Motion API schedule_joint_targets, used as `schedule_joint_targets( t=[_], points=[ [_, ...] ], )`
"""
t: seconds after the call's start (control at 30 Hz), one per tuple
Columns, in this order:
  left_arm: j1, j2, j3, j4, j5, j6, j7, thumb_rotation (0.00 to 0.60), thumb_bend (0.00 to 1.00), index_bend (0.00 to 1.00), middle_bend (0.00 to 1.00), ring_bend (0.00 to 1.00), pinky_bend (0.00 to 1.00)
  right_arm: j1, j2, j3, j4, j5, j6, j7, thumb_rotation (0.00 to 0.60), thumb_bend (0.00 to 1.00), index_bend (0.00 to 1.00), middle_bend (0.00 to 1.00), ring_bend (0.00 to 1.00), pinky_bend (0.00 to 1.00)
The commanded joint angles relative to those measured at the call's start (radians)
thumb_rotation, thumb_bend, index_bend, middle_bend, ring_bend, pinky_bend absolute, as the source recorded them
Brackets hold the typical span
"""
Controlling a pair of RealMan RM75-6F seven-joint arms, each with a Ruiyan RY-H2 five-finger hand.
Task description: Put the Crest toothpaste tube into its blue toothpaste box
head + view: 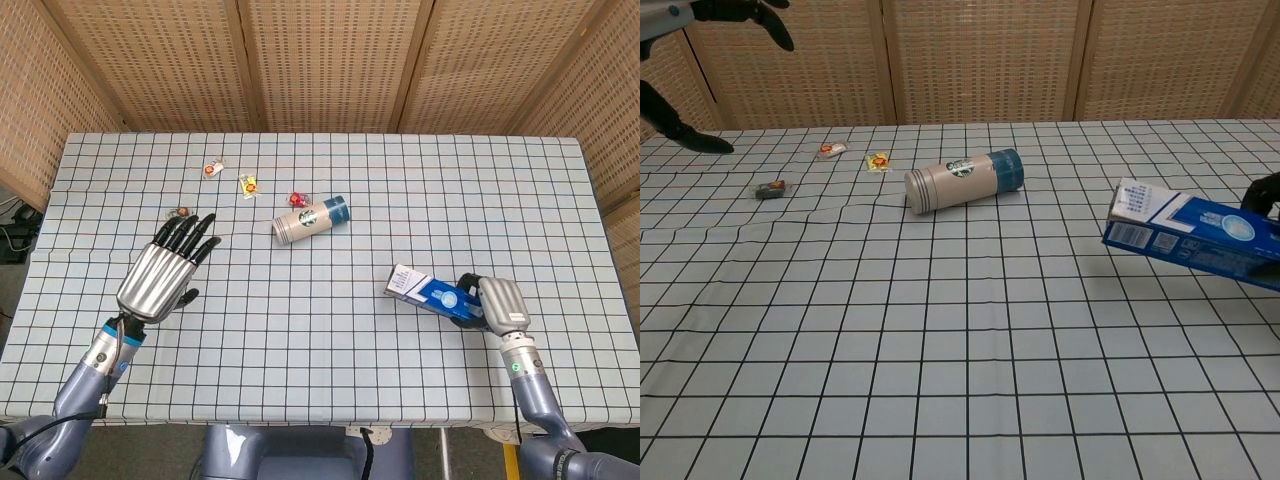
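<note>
Your right robot hand (490, 303) sits at the lower right of the head view, wrapped around the far end of the blue toothpaste box (432, 293). The box lies nearly flat, low over the worktop (330, 340), with its white end pointing toward the middle of the frame. In the chest view the box (1200, 232) enters from the right edge and is cut off there. Only dark fingertips (1265, 190) show behind it, so whether it touches the cloth cannot be told. No toothpaste tube can be made out in either view.

Your left robot hand (163, 275) is at the left of the head view, fingers spread and holding nothing. In the chest view only its dark fingertips (750, 10) show at the upper left corner.

A beige and blue cup (311, 218) lies on its side above the centre, well apart from both hands. Small wrapped sweets (248, 185) lie scattered near the upper left. Open checked cloth fills the middle and lower part of the frame. The box lies over the right-centre of the worktop.
</note>
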State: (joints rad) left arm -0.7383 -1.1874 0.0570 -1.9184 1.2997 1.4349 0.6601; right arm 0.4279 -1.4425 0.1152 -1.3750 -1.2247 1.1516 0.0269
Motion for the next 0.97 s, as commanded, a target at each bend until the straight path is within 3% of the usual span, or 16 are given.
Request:
schedule_joint_targets(
  t=[0.03, 0.1, 0.17, 0.27, 0.3, 0.37, 0.5, 0.73, 0.97],
  points=[
    [0.036, -0.02, 0.015, 0.03, 0.031, 0.017, -0.02, 0.6, 0.13, 0.23, 0.07, 0.11, 0.15, -0.012, -0.019, -0.014, 0.014, -0.009, 0.003, -0.012, 0.6, 0.24, 0.82, 0.64, 0.68, 0.69],
    [0.064, -0.034, 0.022, 0.05, 0.05, 0.029, -0.03, 0.6, 0.13, 0.23, 0.07, 0.11, 0.15, -0.017, -0.033, -0.026, 0.023, -0.01, -0.001, -0.044, 0.6, 0.24, 0.8, 0.61, 0.66, 0.67],
    [0.093, -0.046, 0.031, 0.071, 0.068, 0.038, -0.042, 0.6, 0.13, 0.23, 0.07, 0.11, 0.15, -0.02, -0.04, -0.044, 0.027, -0.012, -0.014, -0.084, 0.6, 0.23, 0.72, 0.53, 0.57, 0.55],
    [0.126, -0.06, 0.038, 0.099, 0.091, 0.051, -0.046, 0.6, 0.13, 0.23, 0.07, 0.11, 0.11, -0.021, -0.032, -0.063, 0.015, 0.009, -0.052, -0.139, 0.6, 0.21, 0.38, 0.17, 0.16, 0.09],
    [0.139, -0.064, 0.041, 0.107, 0.094, 0.057, -0.044, 0.6, 0.13, 0.23, 0.06, 0.09, 0.08, -0.022, -0.027, -0.065, 0.006, 0.022, -0.062, -0.162, 0.6, 0.2, 0.27, 0.08, 0.06, 0.02],
    [0.176, -0.08, 0.048, 0.121, 0.097, 0.077, -0.055, 0.6, 0.13, 0.22, 0.04, 0.05, 0.03, -0.032, -0.021, -0.068, -0.018, 0.037, -0.052, -0.205, 0.6, 0.19, 0.13, 0.0, 0.0, 0.0],
    [0.235, -0.096, 0.056, 0.148, 0.114, 0.106, -0.092, 0.6, 0.13, 0.2, 0.02, 0.01, 0.0, -0.058, -0.019, -0.068, -0.026, 0.011, 0.02, -0.243, 0.6, 0.17, 0.03, 0.0, 0.0, 0.0],
    [0.339, -0.112, 0.089, 0.17, 0.141, 0.154, -0.157, 0.6, 0.12, 0.14, 0.0, 0.0, 0.0, -0.116, 0.013, -0.097, -0.043, -0.092, 0.152, -0.255, 0.6, 0.17, 0.02, 0.0, 0.0, 0.0],
    [0.479, -0.112, 0.145, 0.229, 0.201, 0.25, -0.261, 0.6, 0.11, 0.12, 0.0, 0.0, 0.0, -0.215, 0.068, -0.182, -0.085, -0.282, 0.341, -0.209, 0.6, 0.17, 0.02, 0.0, 0.0, 0.0]
  ],
)
